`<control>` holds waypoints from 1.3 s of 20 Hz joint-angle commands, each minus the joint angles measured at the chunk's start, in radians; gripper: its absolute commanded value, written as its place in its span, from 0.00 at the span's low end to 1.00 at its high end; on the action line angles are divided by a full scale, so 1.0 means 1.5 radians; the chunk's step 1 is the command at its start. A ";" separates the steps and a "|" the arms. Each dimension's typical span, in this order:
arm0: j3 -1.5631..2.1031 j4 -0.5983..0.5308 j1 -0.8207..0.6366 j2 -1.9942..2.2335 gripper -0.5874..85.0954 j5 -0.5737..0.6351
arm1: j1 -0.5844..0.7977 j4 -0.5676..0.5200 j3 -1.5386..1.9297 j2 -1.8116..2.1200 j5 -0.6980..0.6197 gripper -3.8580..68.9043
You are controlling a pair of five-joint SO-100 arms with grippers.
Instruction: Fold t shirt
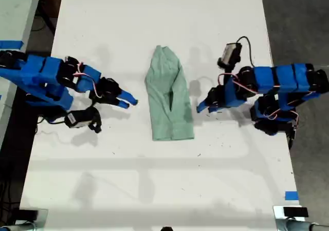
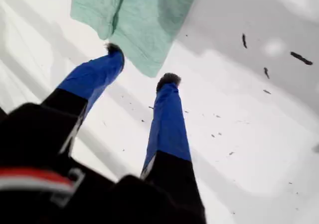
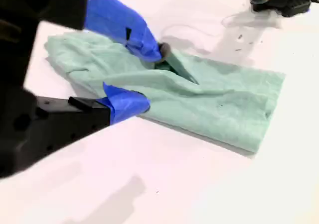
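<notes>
- The pale mint-green cotton t shirt (image 1: 168, 95) lies as a long wrinkled bundle mid-bench, between both arms.
- My first claw (image 2: 142, 64) is spread wide and empty, near the shirt's squared corner.
- My second claw (image 3: 147, 77) gapes open at the opposite long edge, holding nothing.
- Best approach, I judge: pinch all layers low against the white bench (image 1: 154, 190), then lift evenly.

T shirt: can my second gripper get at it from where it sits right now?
Probably yes. In the second wrist view my second gripper has its fingers open at the t shirt's near edge, with nothing between them.
</notes>
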 commanded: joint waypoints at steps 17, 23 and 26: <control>-0.813 0.259 0.050 -0.845 0.01 -0.049 | -0.077 -0.187 -0.019 -0.223 0.025 0.36; -0.815 0.241 0.053 -0.848 0.00 -0.035 | -0.082 -0.252 -0.001 -0.275 0.028 0.36; -0.815 0.235 0.054 -0.849 0.00 -0.035 | -0.076 -0.322 0.013 -0.352 0.003 0.08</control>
